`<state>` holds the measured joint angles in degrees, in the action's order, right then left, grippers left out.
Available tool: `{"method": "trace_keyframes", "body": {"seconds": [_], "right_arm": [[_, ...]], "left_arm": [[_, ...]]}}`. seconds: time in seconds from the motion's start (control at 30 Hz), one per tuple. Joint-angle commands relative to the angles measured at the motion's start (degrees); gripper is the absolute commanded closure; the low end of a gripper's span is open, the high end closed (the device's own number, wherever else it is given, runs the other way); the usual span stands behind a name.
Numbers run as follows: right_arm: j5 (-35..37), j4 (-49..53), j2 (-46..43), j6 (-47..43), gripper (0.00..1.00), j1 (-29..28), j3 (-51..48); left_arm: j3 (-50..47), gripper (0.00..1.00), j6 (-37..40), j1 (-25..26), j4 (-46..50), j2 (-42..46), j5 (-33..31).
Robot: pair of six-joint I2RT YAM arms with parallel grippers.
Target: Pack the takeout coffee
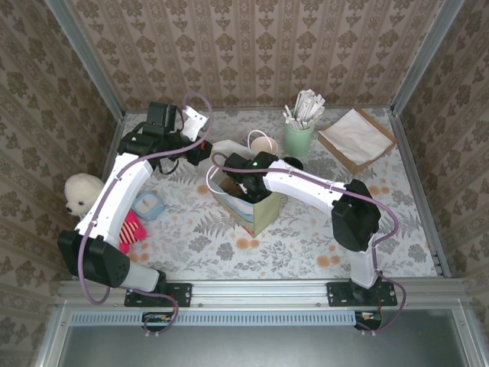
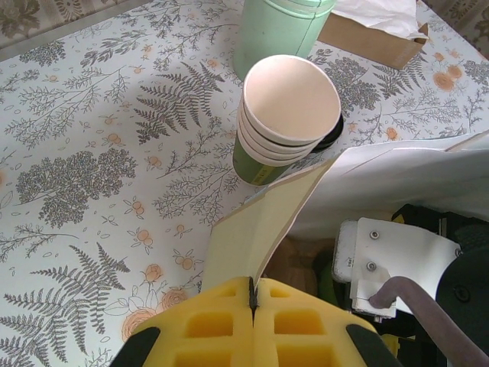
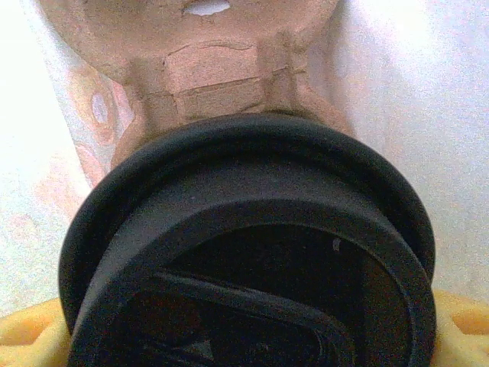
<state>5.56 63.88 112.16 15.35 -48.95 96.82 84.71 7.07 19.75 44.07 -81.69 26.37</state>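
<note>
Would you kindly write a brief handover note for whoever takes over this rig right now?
Left gripper: shut on the flap at the paper bag mouth, holding it open.
Right gripper: down inside the bag, closed around the lidded takeout coffee.
Done: the cup is lidded and inside the bag.
Left to do: I cannot tell whether it stands on the bag's bottom. Probably set it down, release, lift the right arm out, then let go of the flap.

The lid is smooth, matt black plastic; the bag inside is white paper.
</note>
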Motion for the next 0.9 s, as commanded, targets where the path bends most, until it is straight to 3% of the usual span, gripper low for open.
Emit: {"method": "trace_keyframes", "body": {"seconds": [0.0, 0.2, 0.87], "right_arm": [[-1.71, 3.12, 1.33, 1.13, 0.27, 0.07, 1.21], [-1.74, 2.63, 0.08, 2.53, 0.19, 0.05, 0.93], [-2.77, 2.48, -1.87, 2.17, 0.13, 0.04, 2.02]], "left_arm": [[0.73, 1.0, -0.29, -0.25, -2.33, 0.49, 0.96], [0.51, 1.0, -0.11, -0.24, -2.41, 0.57, 0.8], [0.1, 1.0, -0.12, -0.32, -2.56, 0.84, 0.52]]}}
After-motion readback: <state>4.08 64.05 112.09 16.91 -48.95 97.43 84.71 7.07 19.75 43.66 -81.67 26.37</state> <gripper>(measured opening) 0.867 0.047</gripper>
